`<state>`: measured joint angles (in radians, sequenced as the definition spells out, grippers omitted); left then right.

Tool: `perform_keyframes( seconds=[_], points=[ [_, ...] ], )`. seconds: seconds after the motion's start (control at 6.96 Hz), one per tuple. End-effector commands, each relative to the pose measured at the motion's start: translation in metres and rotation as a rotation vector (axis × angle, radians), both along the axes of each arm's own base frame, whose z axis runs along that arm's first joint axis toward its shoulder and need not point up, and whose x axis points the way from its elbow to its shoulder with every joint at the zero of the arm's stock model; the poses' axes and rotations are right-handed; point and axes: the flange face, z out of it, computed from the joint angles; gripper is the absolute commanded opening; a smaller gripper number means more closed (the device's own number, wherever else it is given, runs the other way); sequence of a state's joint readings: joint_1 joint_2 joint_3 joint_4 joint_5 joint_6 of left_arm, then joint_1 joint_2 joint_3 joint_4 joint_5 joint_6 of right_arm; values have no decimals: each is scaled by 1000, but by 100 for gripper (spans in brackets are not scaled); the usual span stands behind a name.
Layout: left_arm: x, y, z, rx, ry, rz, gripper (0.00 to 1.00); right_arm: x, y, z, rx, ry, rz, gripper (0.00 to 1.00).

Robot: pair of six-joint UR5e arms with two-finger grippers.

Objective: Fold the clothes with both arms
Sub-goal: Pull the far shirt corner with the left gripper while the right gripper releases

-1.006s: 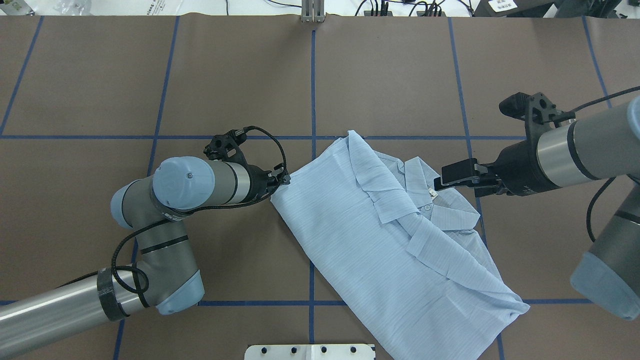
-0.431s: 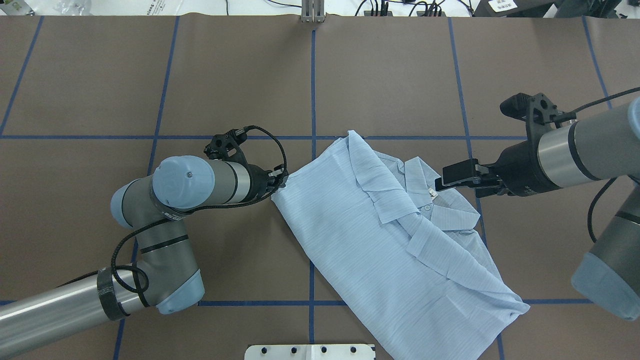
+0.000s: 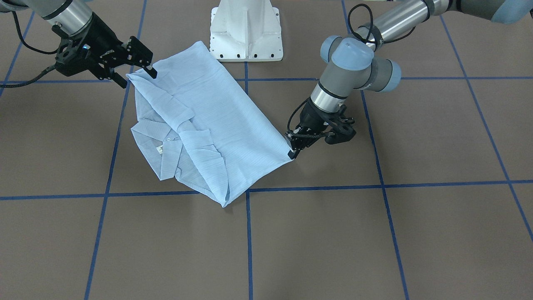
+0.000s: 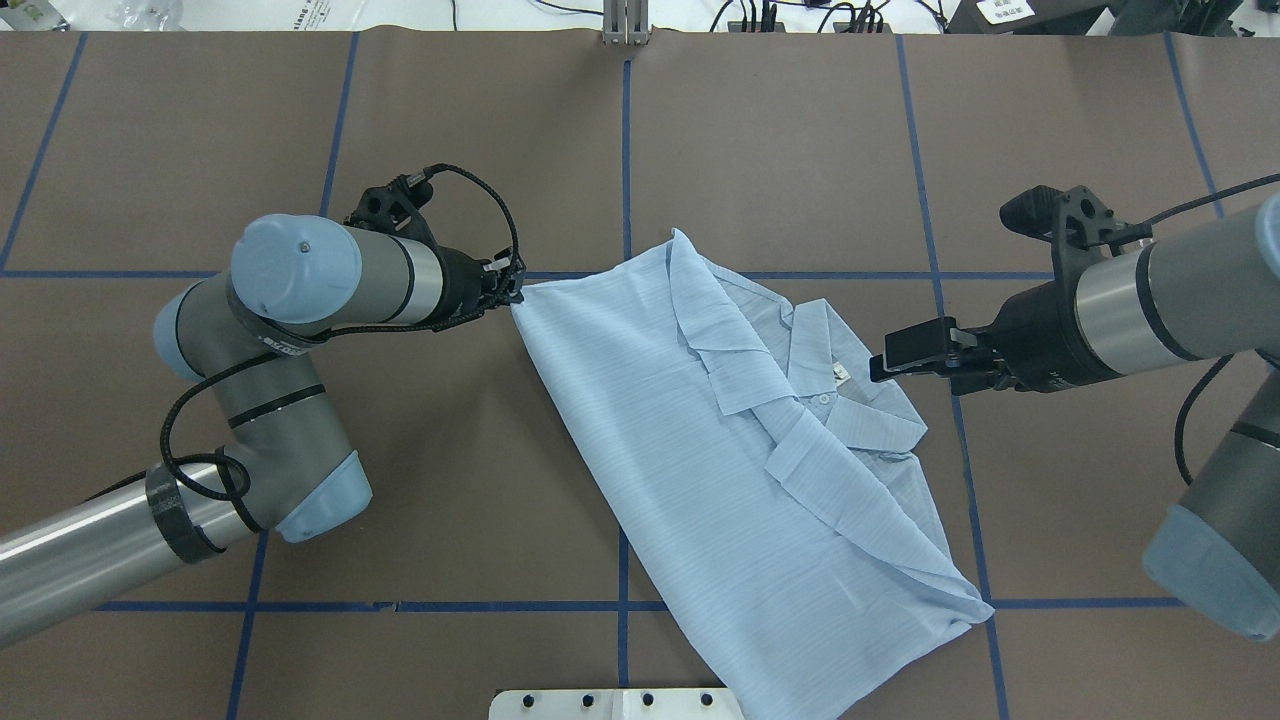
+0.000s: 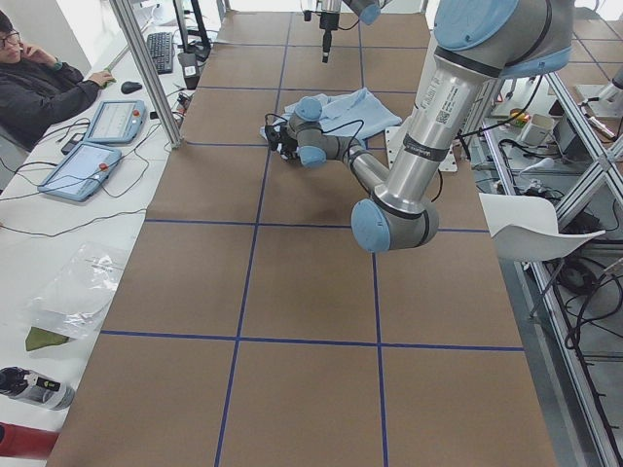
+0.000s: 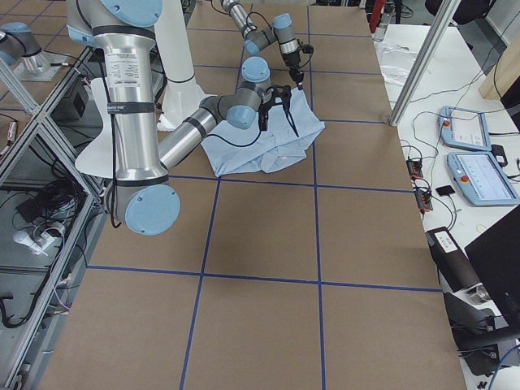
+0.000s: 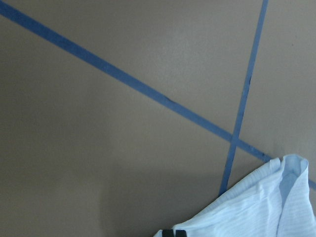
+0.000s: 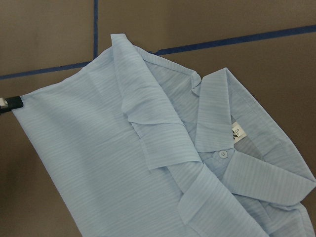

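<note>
The clothes are one light-blue striped shirt (image 4: 720, 480), lying partly folded and slanted on the brown table, its collar and white neck label (image 4: 841, 372) toward my right. My left gripper (image 4: 514, 290) is shut on the shirt's far left corner; the front-facing view shows that pinch at the corner (image 3: 292, 152). My right gripper (image 4: 895, 368) hovers open just right of the collar, touching nothing, with both fingers apart (image 3: 138, 79). The left wrist view catches only a shirt edge (image 7: 261, 207). The right wrist view looks down on the collar and a button (image 8: 223, 154).
The white pedestal base (image 3: 245, 33) stands at the table's near edge, just behind the shirt's lower end. Blue tape lines (image 4: 626, 150) grid the brown table. A person (image 5: 39, 78) sits at a side desk with tablets (image 5: 92, 165).
My left gripper moved left and farther away, dragging the shirt's corner with it. The whole shirt slid left, off from the right gripper, which stayed put and open.
</note>
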<state>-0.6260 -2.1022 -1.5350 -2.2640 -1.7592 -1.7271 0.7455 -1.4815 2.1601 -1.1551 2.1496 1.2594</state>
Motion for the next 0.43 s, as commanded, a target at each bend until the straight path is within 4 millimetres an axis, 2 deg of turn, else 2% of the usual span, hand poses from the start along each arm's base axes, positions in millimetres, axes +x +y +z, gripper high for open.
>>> perform_keyframes(
  seconds=[0.0, 0.14, 0.29],
  points=[
    [0, -46, 17, -27, -40, -52, 0, -1, -2, 1, 2, 4, 5, 100],
    [11, -72, 8, -20, -44, -67, 0, -2, -5, 3, 6, 12, 21, 100],
    [12, -103, 5, 23, -56, -96, 0, -3, -6, 5, 5, 16, 28, 100]
  ],
)
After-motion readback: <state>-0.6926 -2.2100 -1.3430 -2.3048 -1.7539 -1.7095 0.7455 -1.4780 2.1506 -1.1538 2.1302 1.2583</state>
